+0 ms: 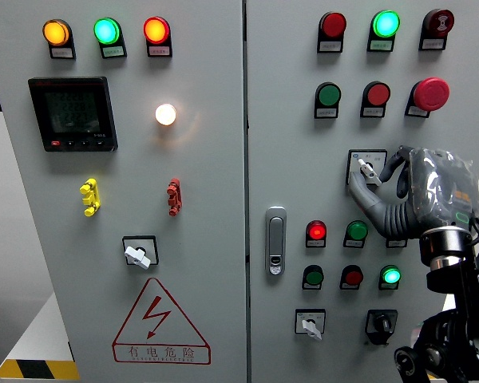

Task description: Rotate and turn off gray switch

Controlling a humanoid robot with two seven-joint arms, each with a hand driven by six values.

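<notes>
The gray rotary switch (pixel 366 167) sits on a square plate on the cabinet's right door, right of the middle, with its lever slanting from upper left to lower right. My right hand (pixel 372 179) reaches in from the lower right in a gray glove. Its thumb (pixel 358 190) curls under the switch's left side and a finger (pixel 389 163) presses in from the right, so the hand is shut on the knob. The left hand does not show.
Red and green push buttons and lamps (pixel 316 232) surround the switch, with a red mushroom button (pixel 431 93) above right. Two more gray switches (pixel 137 254) (pixel 310 325) and a black one (pixel 381 323) sit lower. The door handle (pixel 276 239) is at centre.
</notes>
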